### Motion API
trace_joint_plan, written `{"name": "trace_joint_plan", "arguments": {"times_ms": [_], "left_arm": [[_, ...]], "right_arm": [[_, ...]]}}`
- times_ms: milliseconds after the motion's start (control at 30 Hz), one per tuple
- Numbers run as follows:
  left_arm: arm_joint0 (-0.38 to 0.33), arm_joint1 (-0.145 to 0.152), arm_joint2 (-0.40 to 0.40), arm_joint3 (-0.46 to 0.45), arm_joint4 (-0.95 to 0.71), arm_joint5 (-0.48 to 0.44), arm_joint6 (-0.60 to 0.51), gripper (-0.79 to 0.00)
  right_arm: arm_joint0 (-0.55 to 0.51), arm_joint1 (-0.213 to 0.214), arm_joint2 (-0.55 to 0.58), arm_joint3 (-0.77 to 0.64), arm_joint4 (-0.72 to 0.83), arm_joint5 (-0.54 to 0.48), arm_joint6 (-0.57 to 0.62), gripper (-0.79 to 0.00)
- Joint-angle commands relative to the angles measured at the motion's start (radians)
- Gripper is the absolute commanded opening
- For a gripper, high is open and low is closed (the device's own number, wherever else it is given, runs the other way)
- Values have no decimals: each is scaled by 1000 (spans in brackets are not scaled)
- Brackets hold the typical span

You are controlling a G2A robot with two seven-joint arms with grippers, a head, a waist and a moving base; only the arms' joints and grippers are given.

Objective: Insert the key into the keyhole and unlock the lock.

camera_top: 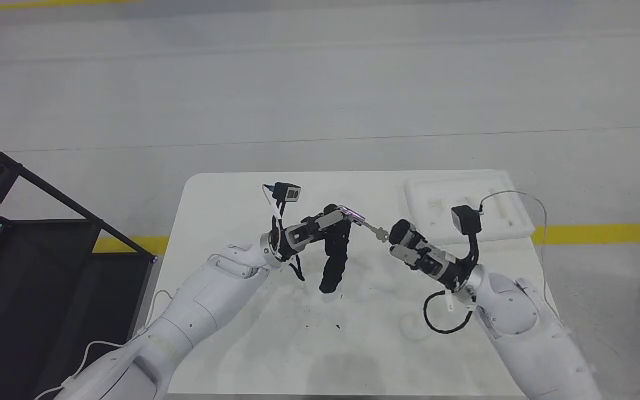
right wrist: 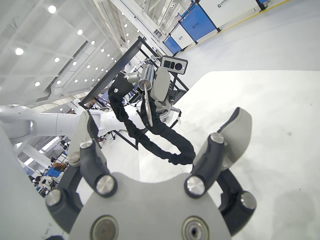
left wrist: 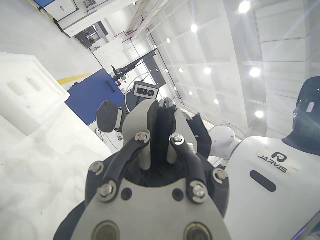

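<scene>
My left gripper (camera_top: 338, 216) is above the table's middle, shut on a cable lock: a chrome lock barrel (right wrist: 146, 74) with a black sleeved cable loop (right wrist: 152, 136) hanging under it. The left wrist view shows the gripper (left wrist: 162, 112) clamped on the black sleeve, the chrome barrel tip (left wrist: 166, 101) poking out past it. A silver key (right wrist: 147, 103) sticks in the barrel's end, its head pointing at my right gripper (camera_top: 398, 236). In its own view the right gripper (right wrist: 162, 126) is open, a short way off the key (camera_top: 374, 230), holding nothing.
A white foam tray (camera_top: 465, 205) sits at the table's far right corner; the tray (left wrist: 25, 93) also lies beyond the left gripper. The white table (camera_top: 230, 200) ends close on the left, with a black frame (camera_top: 60, 205) beside it.
</scene>
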Motion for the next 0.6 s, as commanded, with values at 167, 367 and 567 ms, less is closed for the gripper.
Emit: {"name": "trace_joint_plan", "arguments": {"times_ms": [167, 367, 567], "left_arm": [[0, 0, 0, 0, 0, 0, 0, -785], [0, 0, 0, 0, 0, 0, 0, -785], [0, 0, 0, 0, 0, 0, 0, -785]], "right_arm": [[-105, 22, 85, -182, 139, 201, 92, 0], [-125, 29, 94, -260, 181, 306, 160, 0], [-125, 29, 94, -260, 181, 306, 160, 0]]}}
